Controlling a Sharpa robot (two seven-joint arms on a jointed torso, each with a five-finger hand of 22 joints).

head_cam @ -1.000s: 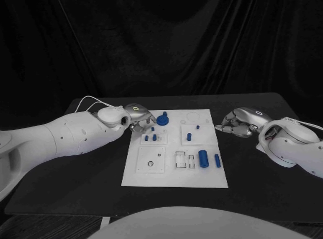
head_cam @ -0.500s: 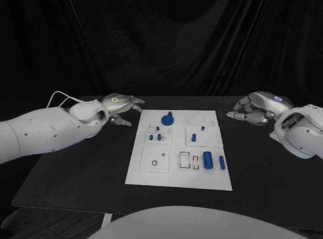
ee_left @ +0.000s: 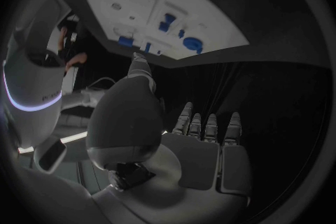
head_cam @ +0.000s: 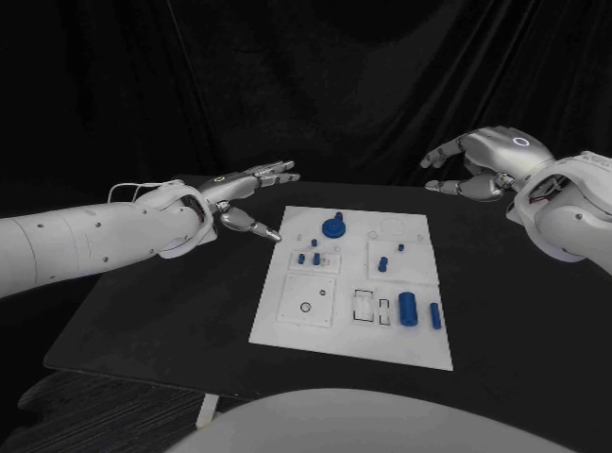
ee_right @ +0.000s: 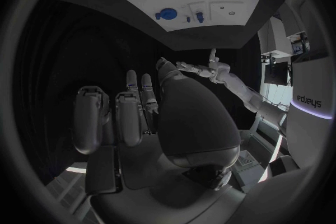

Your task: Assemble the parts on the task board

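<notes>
Left hand [head_cam: 238, 187]: open, fingers spread, empty, raised above the bench [head_cam: 157, 293] just beyond the far left corner of the task board [head_cam: 349, 330], withdrawn from the board's left edge where it hovered a second ago. Right hand [head_cam: 481, 162]: fingers loosely curled around nothing, likewise lifted up and back from the board's right side. Parts on the board untouched: round knobbed piece [head_cam: 333, 226] near the far edge, small pegs [head_cam: 308, 258] at mid-board, large cylinder [head_cam: 407, 308] and slim pin [head_cam: 434, 315] lying near the right edge; no part in hand, so probably a retreat between steps or at the finish.
</notes>
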